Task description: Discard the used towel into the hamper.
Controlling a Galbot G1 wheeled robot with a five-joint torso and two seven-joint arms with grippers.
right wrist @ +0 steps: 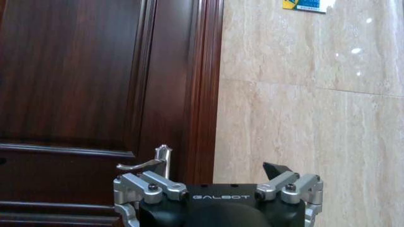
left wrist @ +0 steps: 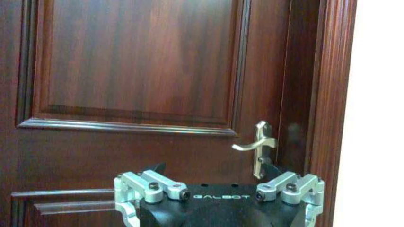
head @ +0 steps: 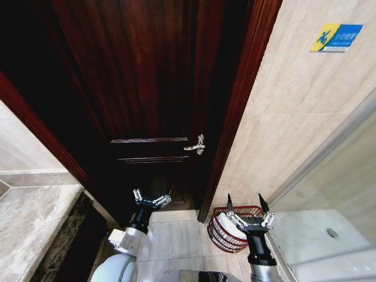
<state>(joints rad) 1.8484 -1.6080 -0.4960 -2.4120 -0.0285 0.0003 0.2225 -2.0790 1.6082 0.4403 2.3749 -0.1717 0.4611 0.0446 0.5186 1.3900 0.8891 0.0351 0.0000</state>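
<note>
The hamper (head: 218, 237), a small reddish-brown wire basket, stands on the floor by the door frame at the lower right of the head view. A white towel (head: 221, 225) lies inside it, partly hidden by my right arm. My right gripper (head: 245, 203) is raised just above and in front of the hamper's rim, open, with nothing between its fingers. My left gripper (head: 151, 196) is held up in front of the dark door, open and holding nothing. In the wrist views the left gripper (left wrist: 213, 170) and the right gripper (right wrist: 215, 171) point at the door and the wall.
A dark wooden door (head: 147, 88) with a silver lever handle (head: 197, 145) fills the space ahead. Beige tiled wall (head: 294, 106) is to the right, with a glass partition (head: 335, 188) beyond. A marble counter (head: 29, 223) runs along the left. Tiled floor (head: 179, 238) lies between the arms.
</note>
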